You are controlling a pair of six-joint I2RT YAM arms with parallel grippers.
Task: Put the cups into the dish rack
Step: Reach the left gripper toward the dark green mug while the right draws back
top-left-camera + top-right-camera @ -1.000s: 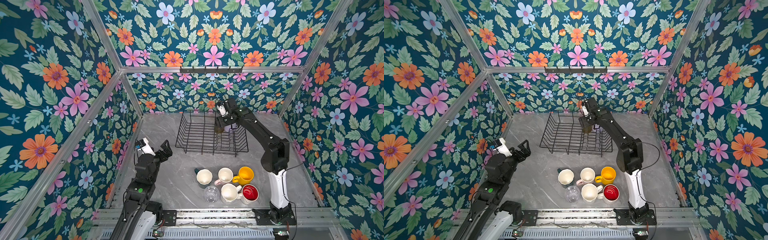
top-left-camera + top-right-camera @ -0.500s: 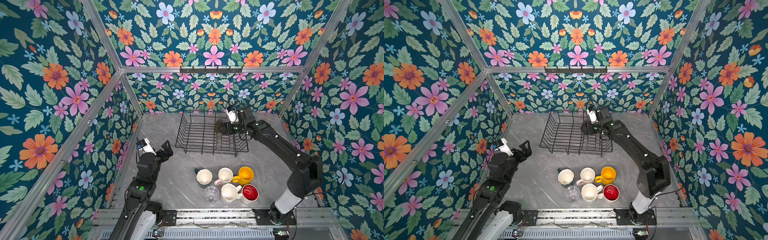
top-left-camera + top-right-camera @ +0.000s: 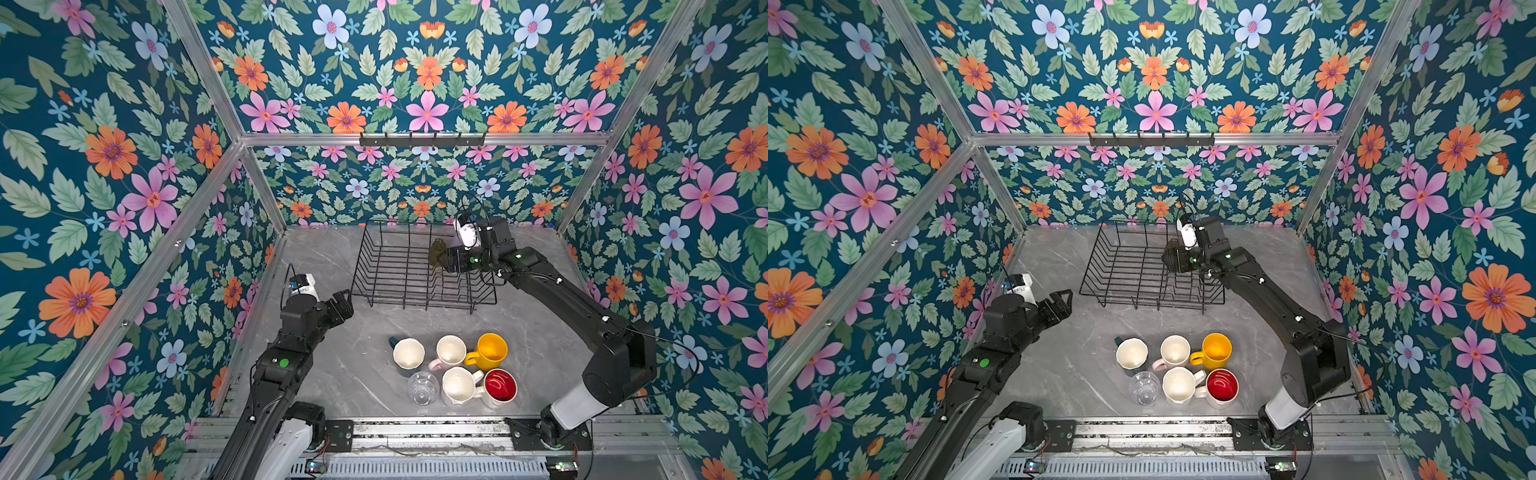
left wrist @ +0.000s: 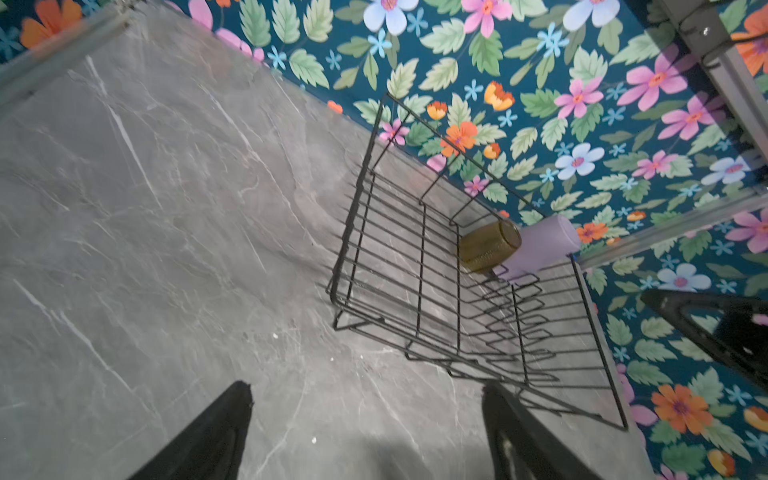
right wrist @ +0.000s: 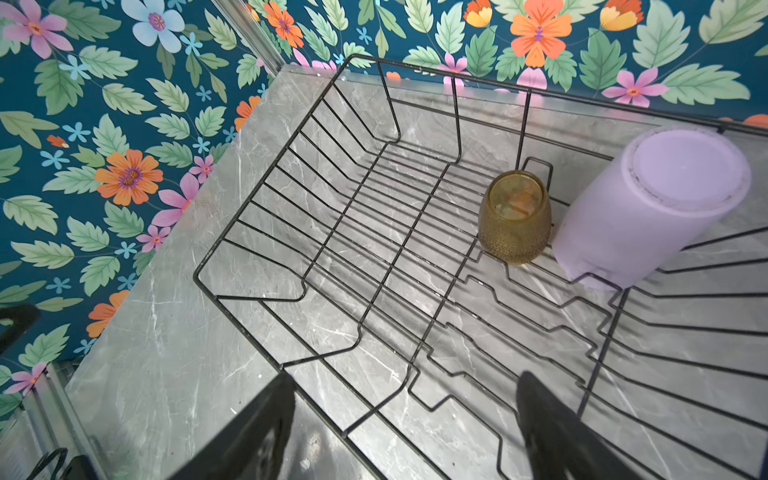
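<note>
The dish rack point(image 3: 395, 270) stands at the middle of the bench's point(image 3: 324, 257) rear edge, and two of the cups are already inside it. The olive-brown glass point(image 5: 514, 220) sits mouth down on the rack's floor wires, near its rear wall and right of its middle. The lilac tumbler point(image 5: 648, 208) sits just beside the glass, also base up, close against the rear wall. Whether the two touch I cannot tell. In both top views the right arm hides the tumbler.

The right tool point(image 3: 444, 261) hangs above the right part of the rack, near the glass. Its fingers point(image 5: 266, 428) are spread wide with nothing between them.

The left tool point(image 3: 344, 305) hovers over the left side of the bench, short of the rack's front left corner. It too is spread apart and empty.

The other six cups are clustered upright near the bench's front edge, right of its middle, in two rows.
- **Rear row, left to right:** the dark teal mug point(image 3: 408, 353), the pale pink mug point(image 3: 451, 350) and the yellow mug point(image 3: 490, 351).
- **Front row, left to right:** the clear glass point(image 3: 423, 387), the white faceted mug point(image 3: 457, 385) and the white red-lined mug point(image 3: 500, 386).
</note>
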